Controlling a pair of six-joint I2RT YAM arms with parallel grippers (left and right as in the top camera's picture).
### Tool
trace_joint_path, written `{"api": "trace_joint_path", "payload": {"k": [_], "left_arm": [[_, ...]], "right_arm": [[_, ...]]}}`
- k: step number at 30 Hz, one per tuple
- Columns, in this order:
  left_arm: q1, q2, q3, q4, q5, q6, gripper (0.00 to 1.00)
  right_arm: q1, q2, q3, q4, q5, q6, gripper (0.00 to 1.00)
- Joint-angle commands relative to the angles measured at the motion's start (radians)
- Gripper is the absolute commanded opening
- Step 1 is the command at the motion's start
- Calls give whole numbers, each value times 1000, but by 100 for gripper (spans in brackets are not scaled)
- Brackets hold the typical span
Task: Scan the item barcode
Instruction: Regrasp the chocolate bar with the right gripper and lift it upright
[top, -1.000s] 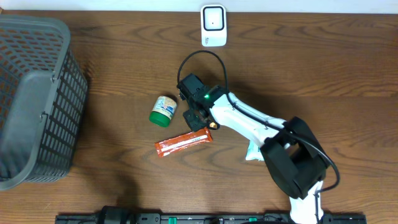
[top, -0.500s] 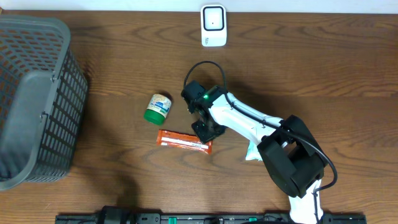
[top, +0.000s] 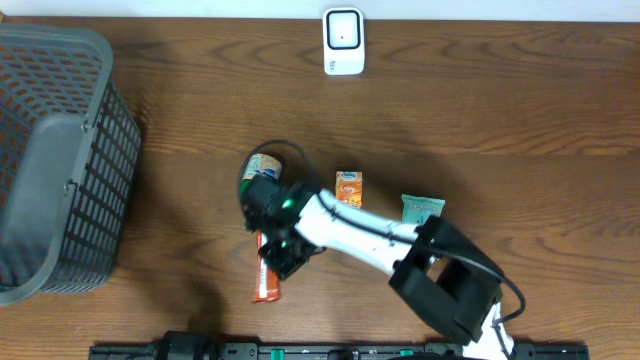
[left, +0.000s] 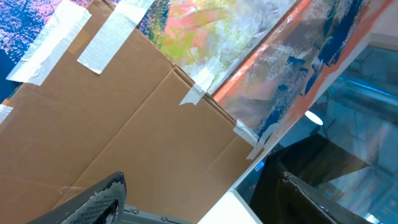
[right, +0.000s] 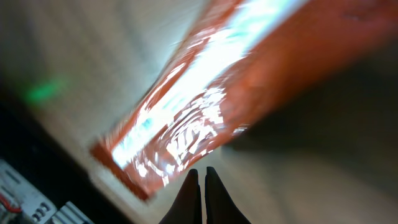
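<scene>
Right gripper (top: 277, 262) is clenched shut, nothing between the jaws, tips right at the wrapper (top: 265, 285). Wrapper lies flat near the table's front edge, long axis front-to-back. Glossy crinkled orange foil, oblong. Jar (top: 262, 165) just behind it, bare wood left toward the mesh basket (top: 60, 160). Left gripper (left: 205, 199) spread wide, facing cardboard (left: 124, 137).

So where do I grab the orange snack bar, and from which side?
I'd pinch it across its narrow width at the uncovered near end, from straight above. The orange snack bar lies flat and long on the table, so only its long edges offer a grip. The right gripper is shut; open it first.
</scene>
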Motion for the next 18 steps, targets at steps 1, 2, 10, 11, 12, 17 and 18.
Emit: {"api": "trace_joint_path", "payload": {"k": [1, 2, 10, 11, 12, 17, 18], "left_arm": [[6, -2, -10, 4, 5, -9, 78], [6, -2, -10, 4, 5, -9, 78], [6, -2, -10, 4, 5, -9, 78], [6, -2, -10, 4, 5, -9, 78], [6, -2, -10, 4, 5, -9, 78], [6, -2, -10, 4, 5, -9, 78], [6, -2, -10, 4, 5, -9, 78]], "right_arm": [[33, -6, 16, -13, 59, 51, 1], [34, -11, 23, -25, 75, 51, 5], [-25, -35, 72, -74, 63, 154, 58], [-41, -37, 76, -73, 52, 193, 68], [-56, -39, 78, -67, 40, 227, 76], [-131, -35, 70, 6, 13, 384, 99], [-142, -34, 65, 25, 13, 427, 99]]}}
